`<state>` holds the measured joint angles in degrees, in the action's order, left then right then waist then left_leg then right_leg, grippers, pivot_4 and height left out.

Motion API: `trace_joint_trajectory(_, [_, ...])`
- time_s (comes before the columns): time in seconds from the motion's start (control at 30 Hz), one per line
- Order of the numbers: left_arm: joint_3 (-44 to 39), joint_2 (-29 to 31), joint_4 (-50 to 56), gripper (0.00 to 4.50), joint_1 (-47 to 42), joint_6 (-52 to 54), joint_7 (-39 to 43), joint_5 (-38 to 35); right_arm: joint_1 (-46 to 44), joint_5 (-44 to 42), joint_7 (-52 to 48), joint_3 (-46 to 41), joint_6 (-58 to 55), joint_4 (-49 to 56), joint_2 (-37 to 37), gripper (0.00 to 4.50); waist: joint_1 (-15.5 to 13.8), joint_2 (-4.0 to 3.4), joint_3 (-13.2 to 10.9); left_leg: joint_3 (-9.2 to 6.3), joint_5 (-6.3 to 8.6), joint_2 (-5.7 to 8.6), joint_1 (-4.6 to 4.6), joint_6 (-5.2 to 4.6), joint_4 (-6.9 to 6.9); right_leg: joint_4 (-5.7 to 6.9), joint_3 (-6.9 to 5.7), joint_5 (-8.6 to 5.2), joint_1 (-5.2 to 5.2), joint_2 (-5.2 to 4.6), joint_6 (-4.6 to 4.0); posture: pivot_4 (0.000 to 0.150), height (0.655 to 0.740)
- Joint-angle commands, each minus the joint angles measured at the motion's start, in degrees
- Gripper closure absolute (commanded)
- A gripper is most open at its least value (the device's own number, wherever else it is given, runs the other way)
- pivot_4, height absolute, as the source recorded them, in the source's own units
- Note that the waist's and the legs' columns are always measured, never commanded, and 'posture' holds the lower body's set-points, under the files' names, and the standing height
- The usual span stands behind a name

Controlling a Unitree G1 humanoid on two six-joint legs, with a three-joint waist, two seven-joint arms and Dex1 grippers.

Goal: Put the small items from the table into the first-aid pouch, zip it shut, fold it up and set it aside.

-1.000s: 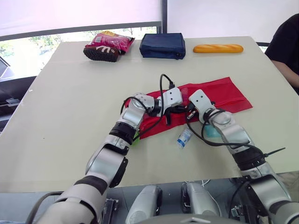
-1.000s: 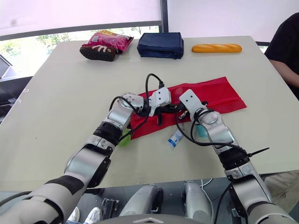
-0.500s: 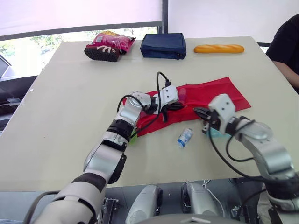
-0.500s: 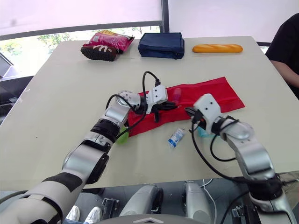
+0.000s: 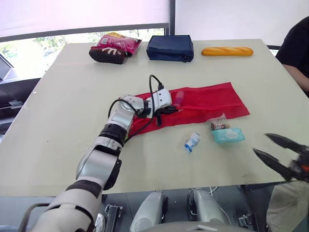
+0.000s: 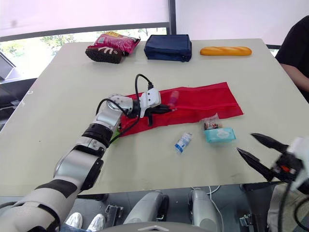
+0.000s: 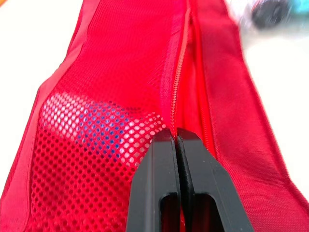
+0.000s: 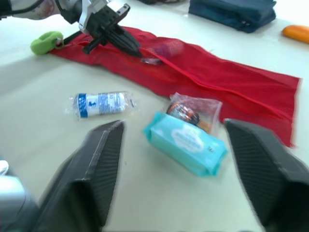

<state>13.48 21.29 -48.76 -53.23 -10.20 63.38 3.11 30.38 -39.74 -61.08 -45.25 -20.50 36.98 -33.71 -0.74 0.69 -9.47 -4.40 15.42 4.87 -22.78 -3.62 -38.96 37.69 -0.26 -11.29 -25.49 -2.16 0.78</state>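
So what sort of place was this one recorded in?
Likely an indoor test room or office: a large plain table beside a window with a blind, a person at its edge, and staged props like a red pouch, loaf and snack bag.

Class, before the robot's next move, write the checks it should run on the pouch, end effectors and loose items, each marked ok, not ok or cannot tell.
1. Left end effector shut on the red pouch by its zipper: ok.
2. Right end effector open, empty: ok.
3. Pouch opening wide enough: cannot tell.
4. Wipes pack, clear packet and bandage roll unobstructed on the table: ok.
5. All small items packed: not ok.
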Motion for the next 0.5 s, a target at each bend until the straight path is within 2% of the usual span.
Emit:
trace_joint_trajectory(0.03, [-1.3,1.1,-1.9,4.5,-1.1,-2.0,-0.3,-0.1,4.2,-5.7,-2.9,-9.2,2.0,1.4,-1.2,0.06,0.0,0.0,0.0,0.0,0.0,0.0,0.0,0.0,0.0,0.0,0.01,0.0,0.0,-0.01,0.0,0.15,0.7395])
trace_joint_trajectory(0.3, [-1.0,0.8,-6.9,4.5,-3.5,-4.6,-0.4,0.6,18.7,-17.5,-5.7,-24.2,-0.3,4.6,-1.1,0.06,-0.3,0.05,0.0,0.0,0.04,-0.03,-0.03,-0.06,0.01,-0.06,-0.04,-0.02,0.04,-0.06,0.03,0.15,0.7395])
trace_joint_trajectory(0.4, [-0.8,0.4,-8.6,4.5,-4.5,-5.5,-0.5,0.9,21.7,-19.8,-6.2,-28.7,-0.7,2.8,-3.0,0.06,-0.2,0.08,0.0,0.0,0.08,-0.03,-0.03,-0.12,0.0,-0.1,-0.04,-0.05,0.06,-0.08,0.09,0.15,0.7395])
trace_joint_trajectory(0.5, [-0.8,0.1,-9.5,4.5,-5.1,-6.1,-0.5,1.2,22.5,-20.5,-6.2,-29.8,-1.0,2.4,-4.3,0.06,-0.3,0.1,0.0,0.0,0.08,-0.03,-0.03,-0.12,0.0,-0.11,-0.06,-0.13,0.06,-0.08,0.2,0.15,0.7395])
